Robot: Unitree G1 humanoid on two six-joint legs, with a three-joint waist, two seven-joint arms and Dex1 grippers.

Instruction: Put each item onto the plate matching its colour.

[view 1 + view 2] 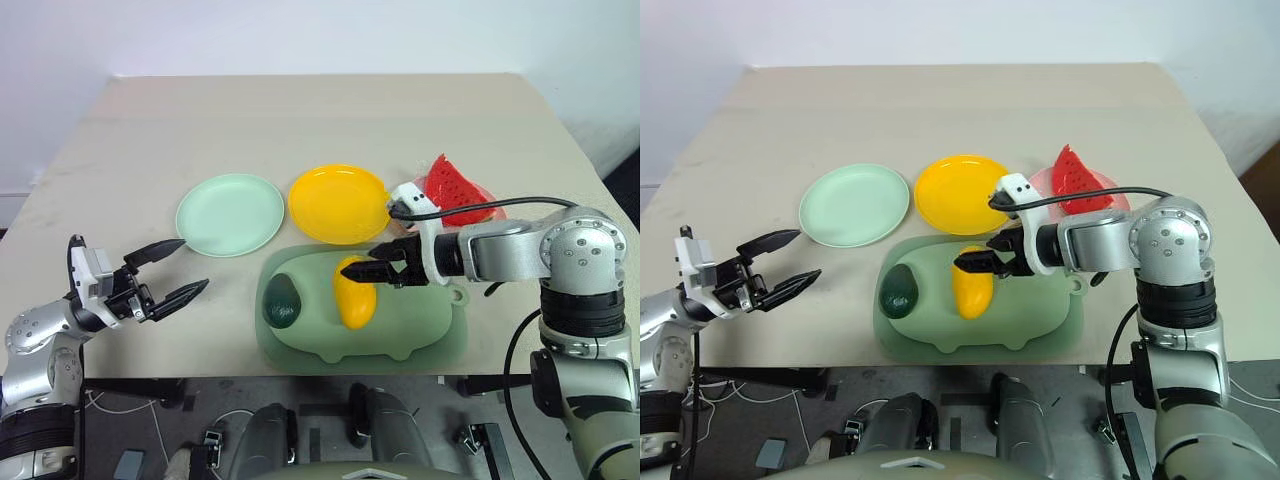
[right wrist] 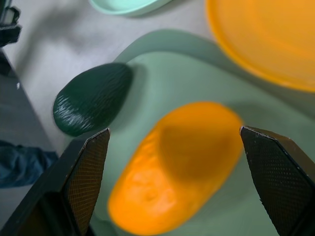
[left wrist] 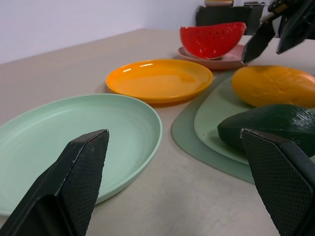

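A: Right end effector point(image 1: 372, 270) is spread wide, nothing held. The mango point(image 1: 354, 291) lies directly under it, between the two fingers in the right wrist view, on the green pig-shaped board point(image 1: 400, 330). Cannot tell from the pictures whether the fingertips touch it

B: Left end effector point(image 1: 172, 270)?

A: Also released and empty, level over the bare desk point(image 1: 150, 130). The green plate point(image 1: 229, 213) sits just ahead of it; the avocado point(image 1: 282, 301) is further along toward the right end effector, on the same board, well apart from the mango

B: Remaining items?

A: Watermelon wedge point(image 1: 452, 190) already rests on the pink plate point(image 1: 482, 211), behind the right end effector. The yellow plate point(image 1: 338, 203) is empty, just beyond the mango from that end effector

B: Handling judgement for the mango?

A: Looks like a rigid, light plastic toy, smooth and glossy, so likely slippery. Rounded oval: a grip near either end could squeeze it out. Best taken across the short axis at the widest middle, fingers square to its length. Not fragile by appearance. The avocado has a slightly bumpy skin, probably better friction

B: Any labels, brands, writing?

A: None readable on fruits, plates, board or arms

B: Stage?

A: One of three sorted; mango pick appears to be next, not yet closed
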